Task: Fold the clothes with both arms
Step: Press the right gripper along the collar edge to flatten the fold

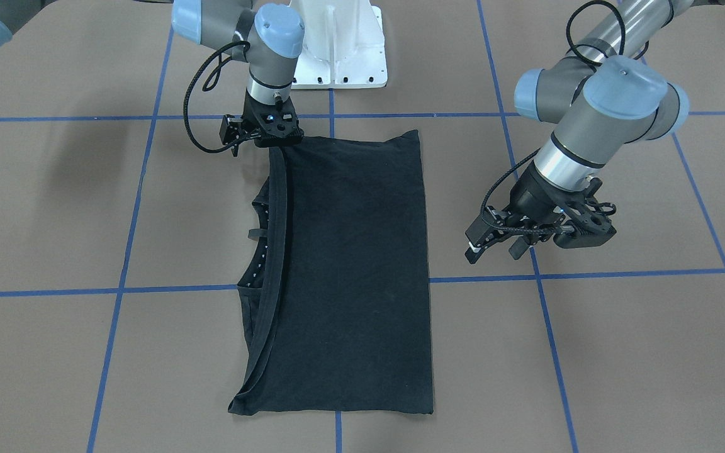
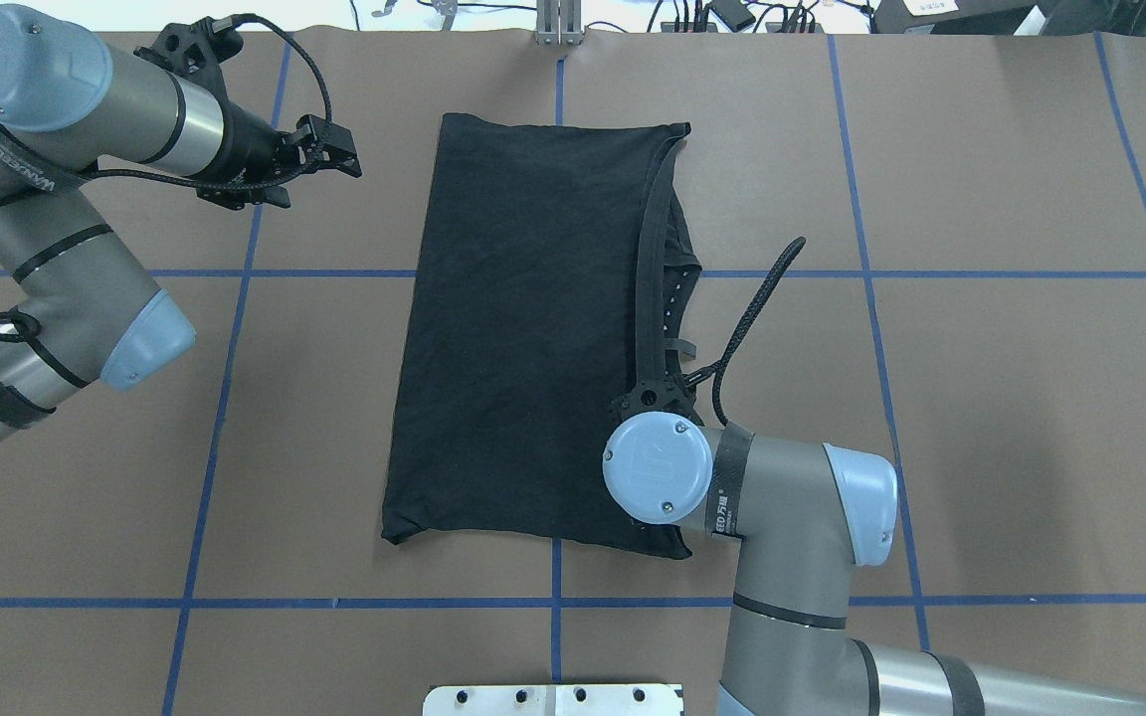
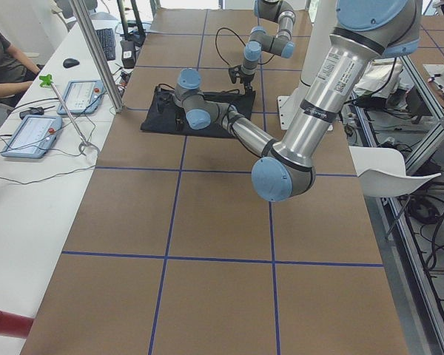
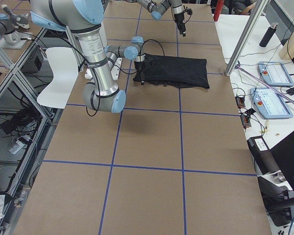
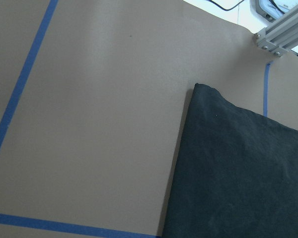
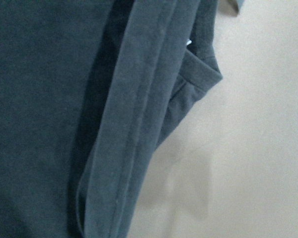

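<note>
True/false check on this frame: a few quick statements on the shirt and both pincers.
1. The shirt lies folded in a long rectangle. True.
2. The left pincer is open. True.
3. The left pincer touches the shirt. False: it hangs over bare table, beside the shirt.
4. The right pincer is at the shirt corner near the base. True.
5. The shirt hangs over the table edge. False: it lies wholly on the table.

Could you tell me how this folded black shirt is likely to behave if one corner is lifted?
The shirt would probably sag limply, since it lies flat in thin layers. Its loose hem suggests the fold may slide open.
</note>
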Tool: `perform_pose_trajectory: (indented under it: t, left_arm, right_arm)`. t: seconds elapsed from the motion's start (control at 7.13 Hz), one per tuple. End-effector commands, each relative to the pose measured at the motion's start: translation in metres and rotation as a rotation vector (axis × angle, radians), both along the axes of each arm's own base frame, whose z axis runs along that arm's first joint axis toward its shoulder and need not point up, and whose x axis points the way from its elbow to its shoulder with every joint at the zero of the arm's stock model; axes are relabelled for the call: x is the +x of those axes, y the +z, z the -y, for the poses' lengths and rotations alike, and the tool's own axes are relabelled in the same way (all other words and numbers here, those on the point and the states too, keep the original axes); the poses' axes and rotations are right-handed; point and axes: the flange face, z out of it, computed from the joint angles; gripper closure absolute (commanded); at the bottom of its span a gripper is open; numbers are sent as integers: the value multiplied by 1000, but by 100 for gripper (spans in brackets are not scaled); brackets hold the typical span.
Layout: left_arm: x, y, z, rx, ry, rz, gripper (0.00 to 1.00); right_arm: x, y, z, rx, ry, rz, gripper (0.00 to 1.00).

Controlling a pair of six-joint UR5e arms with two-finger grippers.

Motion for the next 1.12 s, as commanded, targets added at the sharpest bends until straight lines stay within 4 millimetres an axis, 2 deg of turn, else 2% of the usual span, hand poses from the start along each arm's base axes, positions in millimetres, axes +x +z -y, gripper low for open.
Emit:
perform_pose_trajectory:
  t: [0.0, 0.14, 0.28, 0.42, 0.56, 0.7, 0.98]
  left_arm:
    - [0, -1, 0, 1, 0, -1, 0]
    - [0, -2, 0, -2, -2, -5, 0]
    - [3, -3, -2, -13, -4, -11, 0]
    - [3, -6, -2, -10, -5, -12, 0]
    - [4, -7, -2, -9, -5, -13, 0]
    - [4, -7, -2, -9, -5, -13, 0]
    - [4, -7, -2, -8, -5, -14, 0]
  right_arm:
    - [25, 18, 7, 20, -28, -18, 0]
    - [37, 31, 8, 18, -27, -31, 0]
    - [47, 32, 17, 24, -27, -31, 0]
    - [66, 16, 26, 19, -44, 15, 0]
    - [72, 7, 34, 1, -37, 42, 0]
    - [75, -2, 42, 7, -24, 58, 0]
    - [44, -25, 52, 20, -27, 67, 0]
